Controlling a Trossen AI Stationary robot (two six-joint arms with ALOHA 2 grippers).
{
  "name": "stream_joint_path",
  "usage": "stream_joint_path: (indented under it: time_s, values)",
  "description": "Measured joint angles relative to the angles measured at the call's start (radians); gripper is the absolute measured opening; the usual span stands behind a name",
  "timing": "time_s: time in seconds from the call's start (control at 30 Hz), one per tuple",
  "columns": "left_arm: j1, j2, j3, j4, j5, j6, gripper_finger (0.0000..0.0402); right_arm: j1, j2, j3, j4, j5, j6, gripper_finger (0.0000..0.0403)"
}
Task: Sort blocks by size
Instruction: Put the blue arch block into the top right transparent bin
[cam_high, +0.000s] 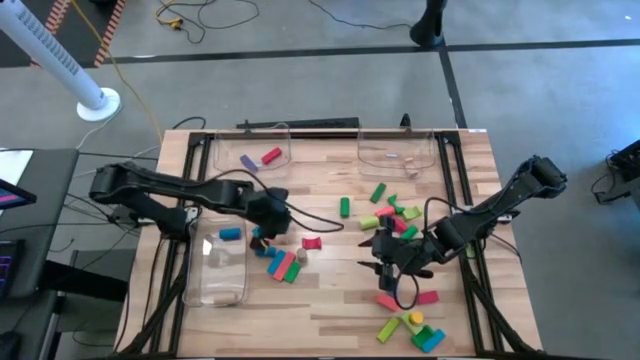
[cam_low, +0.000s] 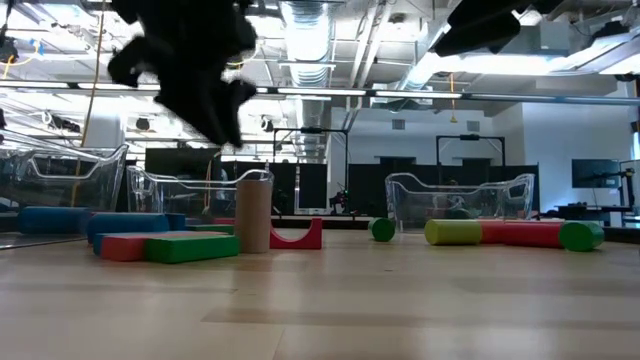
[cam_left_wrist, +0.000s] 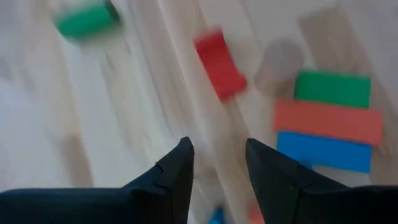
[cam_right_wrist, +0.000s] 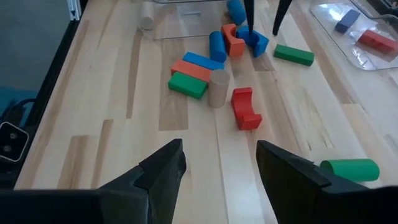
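Dark fingers (cam_left_wrist: 180, 177) of the left tool (cam_high: 268, 222) fill the foreground of its wrist view, held partly spread with nothing between them, above the bare table (cam_high: 330, 310). Just ahead of them a small cluster of blocks is seen — a red arch (cam_left_wrist: 219, 64), a wooden cylinder (cam_left_wrist: 278, 62), and green (cam_left_wrist: 331, 88), orange (cam_left_wrist: 328, 121) and blue (cam_left_wrist: 323, 151) bars laid side by side. More blocks are scattered at the right tool (cam_high: 392, 258), which is spread wide and empty, and two lie in a clear bin (cam_high: 252, 150) at the far edge. No block is gripped yet. For a clean pick, one free-standing piece such as the arch should probably be chosen, the fingers turned across its narrow width, and the tool lowered straight — so that the neighbouring bars are not nudged.
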Motion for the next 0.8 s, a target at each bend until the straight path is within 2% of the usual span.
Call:
stream_joint_path:
  time_s: [0.2, 0.37, 0.8]
  values:
    - [0.000, 0.072, 0.000, -0.114, -0.009, -0.116, 0.0142, 0.004, 0.000, 0.000, -0.001, 0.000, 0.000, 0.0235]
    - [0.000, 0.073, 0.000, -0.176, -0.009, -0.216, 0.0142, 0.003, 0.000, 0.000, -0.003, 0.000, -0.012, 0.0235]
    - [0.038, 0.073, 0.001, -0.239, -0.033, -0.289, 0.0142, -0.003, 0.000, -0.038, 0.018, 0.005, -0.022, 0.0235]
